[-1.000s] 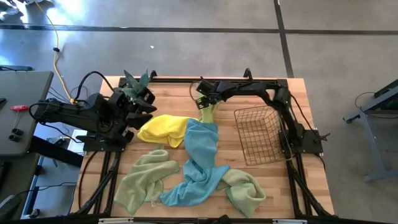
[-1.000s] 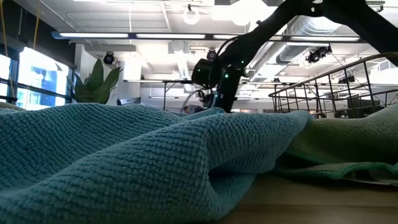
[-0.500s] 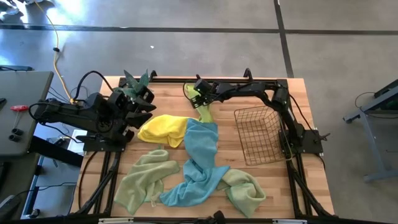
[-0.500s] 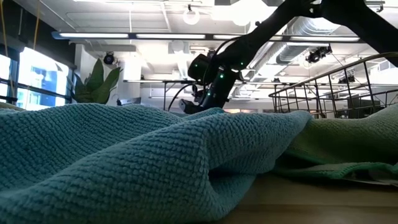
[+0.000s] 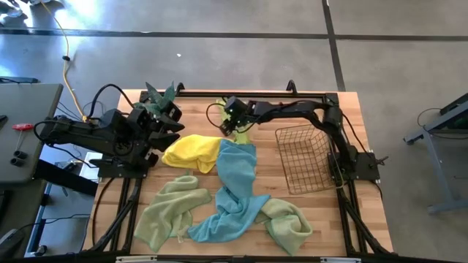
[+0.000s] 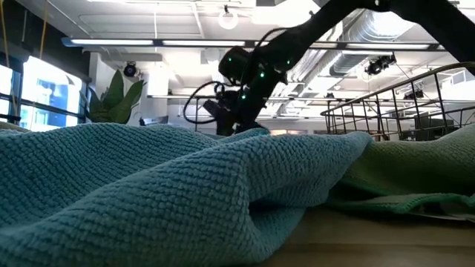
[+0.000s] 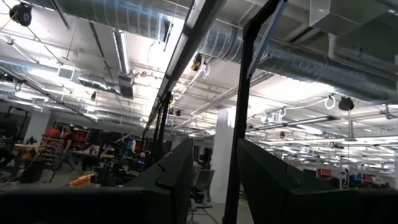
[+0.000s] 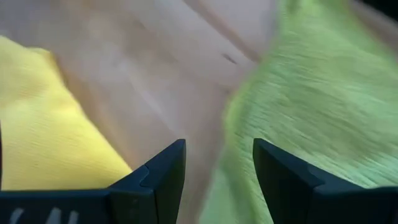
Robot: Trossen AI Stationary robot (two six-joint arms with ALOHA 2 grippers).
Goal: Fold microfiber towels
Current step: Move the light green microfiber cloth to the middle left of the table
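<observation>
Several microfiber towels lie crumpled on the wooden table: a yellow one [image 5: 191, 152], a light blue one [image 5: 235, 186], a pale green one [image 5: 170, 210] at the near left, and another [image 5: 289, 223] at the near right. A lime green one [image 5: 242, 134] pokes out from under the blue towel's far end. My right gripper [image 5: 229, 126] hovers open over bare wood between the yellow towel [image 8: 43, 137] and the lime green towel [image 8: 311, 93], with nothing between its fingers [image 8: 217, 149]. My left gripper [image 5: 175, 123] stands open at the far left, pointing upward [image 7: 214, 149].
A copper wire basket [image 5: 303, 157] stands at the right, beside the right arm's base. A potted plant [image 5: 162, 96] sits at the far left corner behind the left arm. Bare wood shows along the far edge and near the table's corners.
My right gripper has gone toward the table's left edge and risen a little, rolling as it went. It has moved off the lime green towel's far end and now stands over the wood beside the yellow towel. The lime green towel's far end now reaches farther to the far left; the other towels lie as before.
</observation>
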